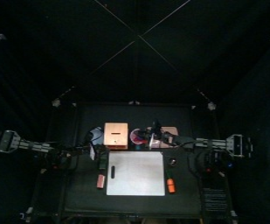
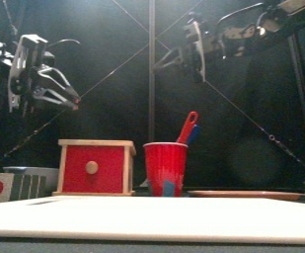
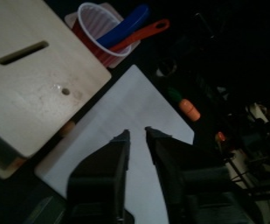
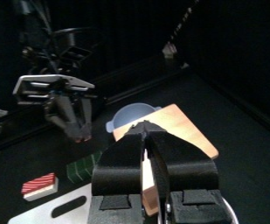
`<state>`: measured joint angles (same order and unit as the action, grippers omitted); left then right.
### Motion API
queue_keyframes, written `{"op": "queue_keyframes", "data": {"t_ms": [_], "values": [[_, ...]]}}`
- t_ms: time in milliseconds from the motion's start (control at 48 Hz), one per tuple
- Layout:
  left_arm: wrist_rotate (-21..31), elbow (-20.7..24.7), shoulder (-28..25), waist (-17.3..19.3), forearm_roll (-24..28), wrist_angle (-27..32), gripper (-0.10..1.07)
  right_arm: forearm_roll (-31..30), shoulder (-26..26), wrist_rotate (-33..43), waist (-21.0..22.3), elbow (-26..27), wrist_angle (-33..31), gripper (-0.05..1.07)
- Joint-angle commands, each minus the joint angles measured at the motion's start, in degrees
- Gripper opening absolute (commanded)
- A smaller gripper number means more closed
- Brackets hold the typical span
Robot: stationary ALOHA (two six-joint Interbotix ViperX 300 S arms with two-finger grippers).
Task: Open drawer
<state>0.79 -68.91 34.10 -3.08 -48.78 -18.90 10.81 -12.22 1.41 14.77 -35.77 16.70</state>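
The drawer point(image 2: 96, 166) is a small tan wooden box with a red front and a round knob. It stands shut at the table's back left point(image 1: 116, 135). Its pale top shows in the left wrist view point(image 3: 32, 79) and in the right wrist view point(image 4: 172, 129). My left gripper point(image 2: 38, 99) hangs high above the table, left of the drawer, with its jaws a little apart and empty point(image 3: 137, 131). My right gripper point(image 2: 194, 59) hangs high to the right of the drawer, above the cup, with its jaws together and empty point(image 4: 148, 136).
A red cup point(image 2: 166, 169) with a red and a blue utensil stands right beside the drawer. A large white board point(image 1: 138, 172) lies in front, with an orange toy carrot at its right edge. A flat pinkish tray point(image 2: 241, 194) lies at the right.
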Motion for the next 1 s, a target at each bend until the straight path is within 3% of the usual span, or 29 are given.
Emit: {"op": "queue_keyframes", "data": {"t_ms": [0, 146, 354, 646, 979], "values": [[-0.18, 2.29, -2.9, -0.7, -2.29, -0.18, 0.75, 0.97, 3.34, -0.09, 1.58, 5.89, -4.31, 0.05], [-0.18, 4.13, -7.03, -0.79, -8.53, -0.26, 0.91, 0.53, 10.37, -0.18, 3.43, 12.92, -12.39, 0.05], [-0.18, 6.33, -13.01, -0.79, -18.28, -1.32, 0.94, -2.37, 20.39, -0.18, 5.36, 22.76, -22.15, 0.05], [-0.18, 9.14, -20.83, -0.7, -24.79, -7.12, 0.93, -5.89, 27.95, 0.0, 6.68, 29.79, -23.82, 0.05], [-0.18, 12.57, -27.51, -0.35, -28.56, -8.7, 0.93, -6.06, 30.5, 0.0, 7.03, 31.11, -25.66, 0.05]]}}
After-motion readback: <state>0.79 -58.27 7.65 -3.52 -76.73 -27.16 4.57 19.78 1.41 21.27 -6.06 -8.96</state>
